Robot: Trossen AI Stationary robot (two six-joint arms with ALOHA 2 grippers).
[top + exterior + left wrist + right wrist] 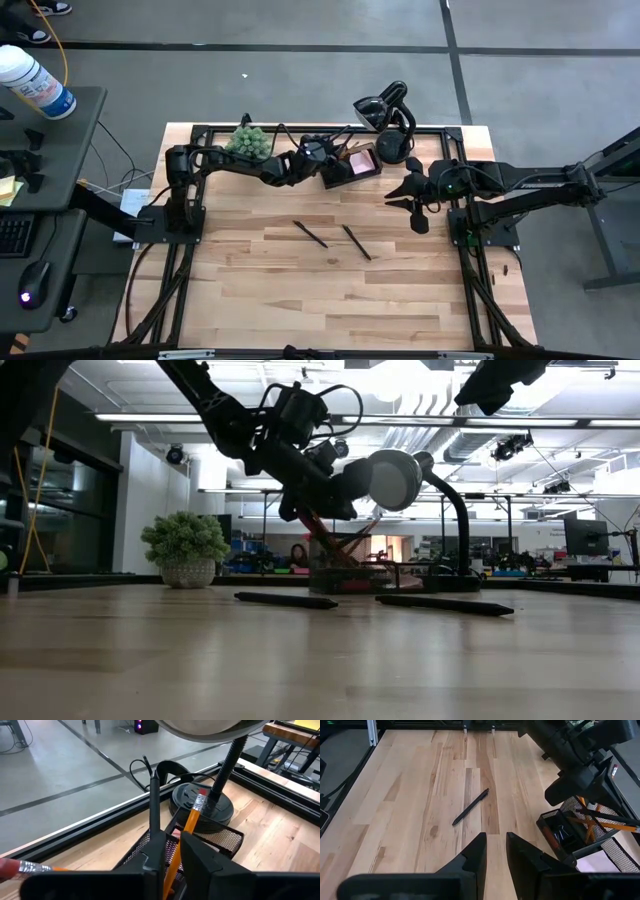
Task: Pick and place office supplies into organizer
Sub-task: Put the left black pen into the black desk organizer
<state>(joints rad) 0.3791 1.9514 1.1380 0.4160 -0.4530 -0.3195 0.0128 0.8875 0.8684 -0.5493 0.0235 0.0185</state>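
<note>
A black pen [154, 805] stands upright by the empty left gripper [169, 852] in the mesh organizer [352, 163], where pencils [190, 822] already stand; two pens [310, 234] remain mid-table below the empty, slightly parted right gripper [494, 851].

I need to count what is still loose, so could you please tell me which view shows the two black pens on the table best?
The high view: both pens lie fully visible on the table. The low view shows them edge-on, the right wrist view shows only one, and the left wrist view shows neither.
</note>
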